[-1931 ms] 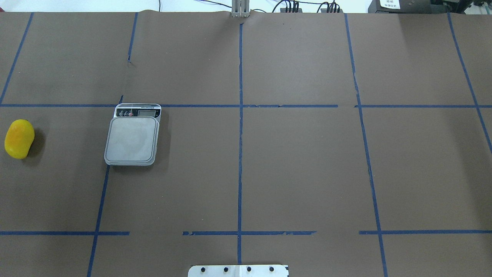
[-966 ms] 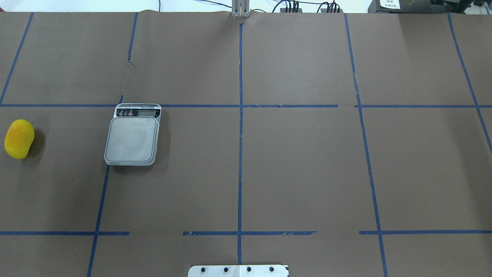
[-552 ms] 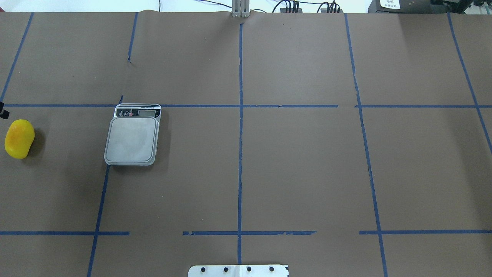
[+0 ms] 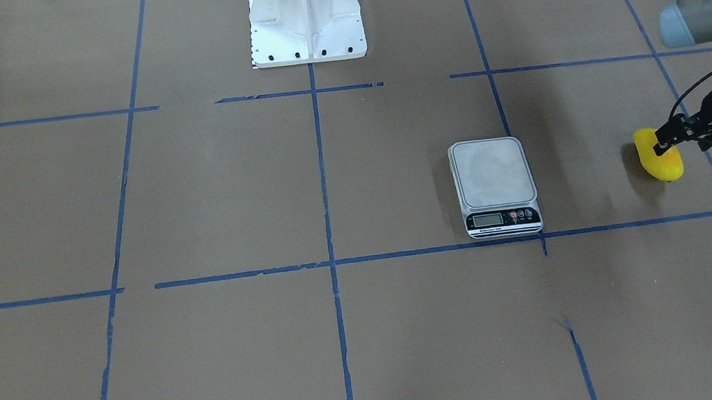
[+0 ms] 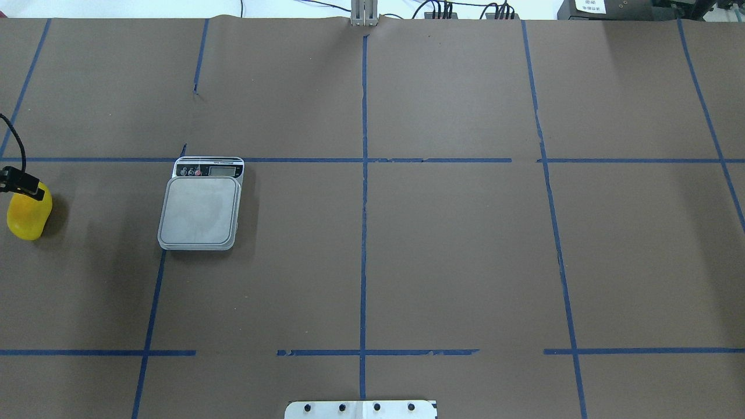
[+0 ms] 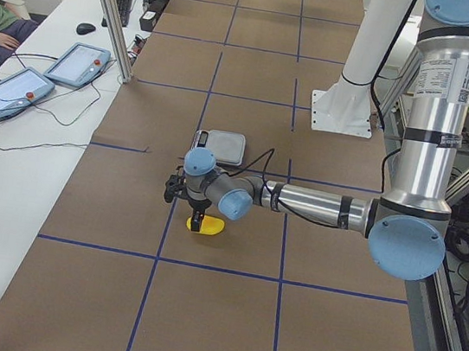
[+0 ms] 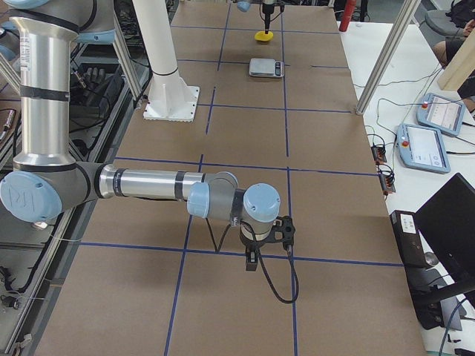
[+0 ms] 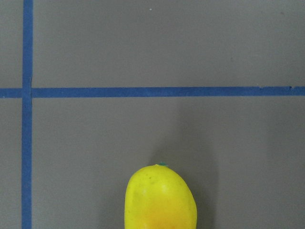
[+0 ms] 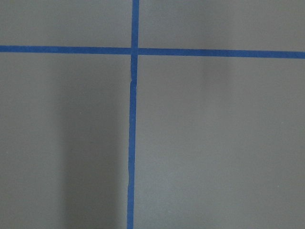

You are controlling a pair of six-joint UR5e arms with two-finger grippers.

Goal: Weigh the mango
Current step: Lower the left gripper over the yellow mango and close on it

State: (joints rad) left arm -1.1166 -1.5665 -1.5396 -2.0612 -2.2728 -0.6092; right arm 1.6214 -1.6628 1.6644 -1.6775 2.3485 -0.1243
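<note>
The mango [image 5: 26,218] is yellow with an orange blush and lies on the brown paper at the far left of the overhead view. It also shows in the front view [image 4: 661,163] and at the bottom of the left wrist view [image 8: 161,198]. The scale [image 5: 201,209] stands to its right with a bare platform, apart from the mango. My left gripper [image 4: 667,136] hangs over the mango's far end, open and holding nothing. My right gripper [image 7: 252,259] shows only in the exterior right view, low over bare paper, open and holding nothing.
The white robot base [image 4: 306,18] stands at the table's middle edge. Blue tape lines cross the paper. Two tablets [image 6: 20,84] and cables lie on the side bench beyond the table's far edge.
My left gripper has come into the overhead view from the left edge and now stands over the mango's far end. The mango and the scale have not moved.
</note>
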